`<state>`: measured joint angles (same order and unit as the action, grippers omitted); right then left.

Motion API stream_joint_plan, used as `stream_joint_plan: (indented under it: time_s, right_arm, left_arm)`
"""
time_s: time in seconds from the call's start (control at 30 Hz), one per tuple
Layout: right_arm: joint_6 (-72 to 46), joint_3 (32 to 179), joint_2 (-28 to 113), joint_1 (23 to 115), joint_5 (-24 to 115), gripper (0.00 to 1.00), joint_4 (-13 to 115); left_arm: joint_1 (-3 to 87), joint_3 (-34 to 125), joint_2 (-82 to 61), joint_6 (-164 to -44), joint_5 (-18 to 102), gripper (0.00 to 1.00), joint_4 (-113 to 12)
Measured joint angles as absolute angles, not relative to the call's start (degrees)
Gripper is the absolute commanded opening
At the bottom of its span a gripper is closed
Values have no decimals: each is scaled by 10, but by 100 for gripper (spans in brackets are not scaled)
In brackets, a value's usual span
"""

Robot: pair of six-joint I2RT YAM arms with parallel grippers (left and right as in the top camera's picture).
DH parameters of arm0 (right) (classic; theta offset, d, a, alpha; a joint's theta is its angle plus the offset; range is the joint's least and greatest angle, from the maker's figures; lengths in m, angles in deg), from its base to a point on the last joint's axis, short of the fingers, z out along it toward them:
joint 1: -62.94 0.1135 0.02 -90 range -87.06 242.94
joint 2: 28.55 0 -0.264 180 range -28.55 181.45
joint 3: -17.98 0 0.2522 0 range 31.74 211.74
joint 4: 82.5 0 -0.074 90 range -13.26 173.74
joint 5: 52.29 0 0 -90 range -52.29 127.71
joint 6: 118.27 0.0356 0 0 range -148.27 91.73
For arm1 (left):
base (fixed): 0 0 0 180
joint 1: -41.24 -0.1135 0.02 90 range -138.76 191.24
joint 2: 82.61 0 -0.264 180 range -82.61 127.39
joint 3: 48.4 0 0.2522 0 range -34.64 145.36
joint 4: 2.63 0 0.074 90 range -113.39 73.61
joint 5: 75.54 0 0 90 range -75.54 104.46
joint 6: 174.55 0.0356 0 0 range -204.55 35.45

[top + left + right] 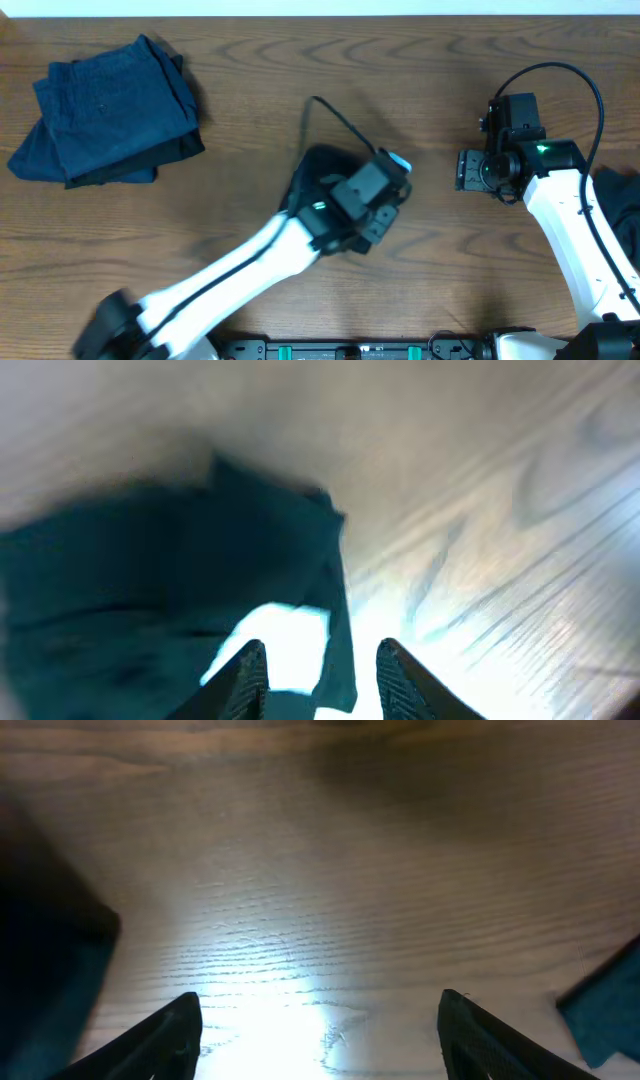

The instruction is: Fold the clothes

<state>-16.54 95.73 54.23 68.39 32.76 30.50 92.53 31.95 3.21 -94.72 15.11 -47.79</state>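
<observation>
A small dark garment (312, 168) lies bunched at the table's middle, mostly hidden under my left arm (365, 200). In the left wrist view it is dark teal cloth (150, 590), blurred, with a narrow flap in view beyond the fingers. My left gripper (322, 652) is open, its jaws standing apart well above the cloth without pressing it. A folded dark blue stack of clothes (105, 110) rests at the back left. My right gripper (466, 170) hovers open over bare wood (318, 1002), holding nothing.
More dark cloth (625, 215) lies at the table's right edge beside the right arm. The right wrist view shows dark cloth (40, 960) at its left edge and a blue corner (605, 1010) at its right. A black cable (335, 115) runs behind the left arm.
</observation>
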Motion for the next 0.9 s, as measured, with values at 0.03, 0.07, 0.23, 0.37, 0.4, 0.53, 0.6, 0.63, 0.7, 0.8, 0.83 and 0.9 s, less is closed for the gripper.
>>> stream_joint_plan:
  time_s: [0.03, 0.07, 0.23, 0.37, 0.4, 0.53, 0.6, 0.63, 0.7, 0.8, 0.83, 0.9]
  right_arm:
    - [-175, 957, 542, 684, 338, 74, 308]
    - [-188, 957, 542, 684, 353, 74, 310]
    - [-241, 957, 542, 685, 465, 74, 311]
    - [-257, 956, 542, 706, 545, 74, 314]
    - [-259, 954, 542, 719, 558, 74, 316]
    - [-255, 924, 545, 789, 594, 75, 358]
    - [-243, 902, 546, 823, 603, 75, 394]
    - [-235, 888, 547, 841, 605, 75, 416]
    - [-213, 864, 548, 873, 611, 74, 454]
    - [-182, 833, 548, 907, 613, 74, 494]
    - [-171, 822, 548, 917, 613, 74, 504]
    - [-151, 804, 549, 932, 613, 74, 518]
  left_arm:
    - [916, 321, 7, -946, 145, 42, -486]
    - [904, 322, -16, -944, 136, 43, -497]
    - [805, 328, -80, -937, 101, 44, -541]
    - [710, 328, -65, -936, 117, 44, -552]
    - [693, 328, -57, -937, 127, 44, -552]
    - [638, 328, 1, -936, 187, 44, -554]
    - [627, 328, 38, -934, 211, 44, -556]
    - [625, 328, 55, -933, 222, 44, -557]
    - [624, 328, 90, -932, 247, 43, -558]
    - [624, 328, 131, -930, 283, 43, -560]
    - [624, 328, 141, -928, 292, 43, -560]
    - [624, 328, 155, -925, 306, 43, -560]
